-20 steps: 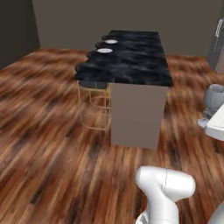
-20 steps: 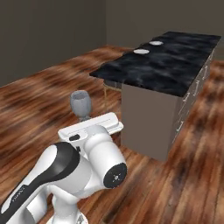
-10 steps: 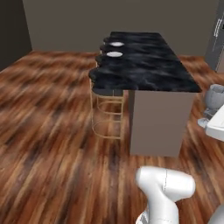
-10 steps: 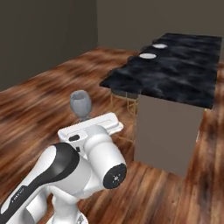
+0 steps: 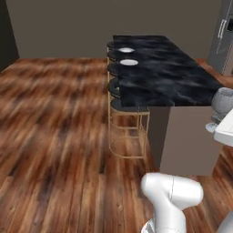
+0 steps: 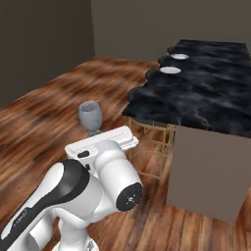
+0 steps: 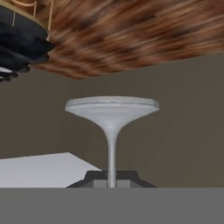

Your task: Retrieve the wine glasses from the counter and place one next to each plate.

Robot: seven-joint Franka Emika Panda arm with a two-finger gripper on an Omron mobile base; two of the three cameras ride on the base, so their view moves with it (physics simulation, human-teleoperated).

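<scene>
While clenched on a wine glass (image 6: 90, 116) stem, claw (image 7: 112, 183) well short of island edge (image 6: 147, 110).

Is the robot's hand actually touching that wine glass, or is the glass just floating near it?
Touching. In the hand view the wine glass stem runs down between the hand tips, which are shut on it; the right base view shows the glass standing above the hand.

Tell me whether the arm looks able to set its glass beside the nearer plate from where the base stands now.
Probably not yet. The pincer, shut on the wine glass, sits close over the base, while the nearer plate lies well down the island, whose near end stands between them.
</scene>
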